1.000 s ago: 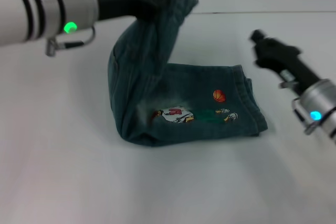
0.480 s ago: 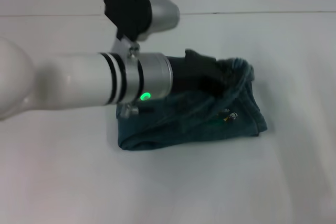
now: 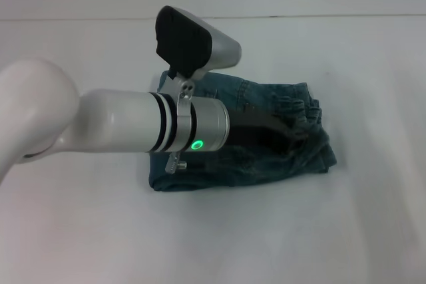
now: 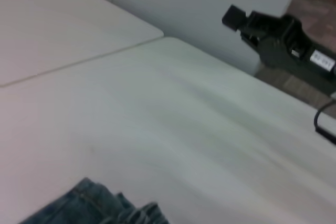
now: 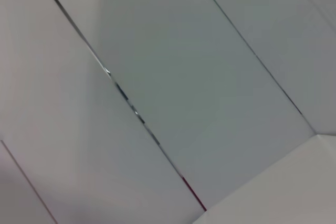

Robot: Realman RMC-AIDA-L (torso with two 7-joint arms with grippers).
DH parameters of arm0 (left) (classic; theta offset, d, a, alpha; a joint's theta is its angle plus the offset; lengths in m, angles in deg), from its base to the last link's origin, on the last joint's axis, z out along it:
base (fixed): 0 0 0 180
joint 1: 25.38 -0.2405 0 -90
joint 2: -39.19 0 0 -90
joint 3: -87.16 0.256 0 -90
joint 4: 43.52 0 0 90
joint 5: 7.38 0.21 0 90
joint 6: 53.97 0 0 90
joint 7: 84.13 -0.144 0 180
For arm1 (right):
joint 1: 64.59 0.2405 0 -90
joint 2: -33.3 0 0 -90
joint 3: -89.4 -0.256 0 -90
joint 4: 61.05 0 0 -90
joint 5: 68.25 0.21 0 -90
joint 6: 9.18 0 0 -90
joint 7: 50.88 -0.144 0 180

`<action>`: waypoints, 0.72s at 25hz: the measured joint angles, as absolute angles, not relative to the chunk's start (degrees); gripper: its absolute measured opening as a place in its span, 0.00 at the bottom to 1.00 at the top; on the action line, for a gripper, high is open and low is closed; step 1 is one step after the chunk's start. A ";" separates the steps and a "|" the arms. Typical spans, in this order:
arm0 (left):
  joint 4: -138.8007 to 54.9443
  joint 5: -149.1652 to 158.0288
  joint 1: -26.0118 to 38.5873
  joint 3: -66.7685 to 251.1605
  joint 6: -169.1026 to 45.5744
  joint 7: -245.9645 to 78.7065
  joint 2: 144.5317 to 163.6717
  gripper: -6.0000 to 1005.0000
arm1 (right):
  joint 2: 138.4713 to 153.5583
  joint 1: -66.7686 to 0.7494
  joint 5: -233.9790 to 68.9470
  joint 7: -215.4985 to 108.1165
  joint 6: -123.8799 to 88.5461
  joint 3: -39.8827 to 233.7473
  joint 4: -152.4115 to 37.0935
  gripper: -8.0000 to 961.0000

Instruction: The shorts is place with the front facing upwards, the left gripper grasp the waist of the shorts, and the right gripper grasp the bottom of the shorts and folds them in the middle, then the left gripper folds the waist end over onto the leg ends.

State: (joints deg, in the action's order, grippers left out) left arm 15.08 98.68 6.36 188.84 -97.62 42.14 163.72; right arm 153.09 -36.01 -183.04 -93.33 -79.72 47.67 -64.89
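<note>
The denim shorts point(image 3: 246, 98) lie folded on the white table, and a small corner of them shows in the left wrist view point(image 4: 97, 205). The gathered waist of the shorts point(image 3: 301, 110) rests at the right end, over the leg ends point(image 3: 325, 157). My left gripper point(image 3: 298, 132) reaches in from the left, low on that end and opening at the waist; its white arm hides the middle of the shorts and the print. My right gripper point(image 4: 234, 17), black with a white label, is out of the head view and hovers off toward the table's right edge.
The white table point(image 3: 219, 231) surrounds the shorts on all sides. A seam line point(image 3: 333, 16) runs across its far part. The right wrist view shows only grey wall panels point(image 5: 173, 66).
My left arm has swung the waist end from high at the left over to the right and down onto the leg ends. The right gripper has left the head view.
</note>
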 joint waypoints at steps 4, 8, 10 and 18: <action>17.58 96.90 4.66 187.02 -98.00 41.73 163.66 0.43 | 153.09 -35.86 -183.23 -93.66 -79.38 48.63 -64.92 0.04; 20.56 95.93 3.12 185.93 -99.42 41.56 163.50 0.58 | 153.06 -35.85 -183.26 -93.94 -78.98 49.30 -64.90 0.04; 22.48 95.84 2.10 184.16 -101.29 41.28 163.57 0.66 | 152.89 -35.77 -183.32 -94.71 -78.93 50.81 -64.59 0.04; 26.03 88.54 -2.80 165.71 -120.10 34.81 163.38 0.82 | 150.06 -33.23 -184.28 -110.06 -86.11 69.06 -57.66 0.04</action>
State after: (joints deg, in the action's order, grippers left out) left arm 26.03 88.54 -2.80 165.71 -120.10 34.81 163.38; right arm 150.06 -33.23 -184.28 -110.06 -86.11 69.06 -57.66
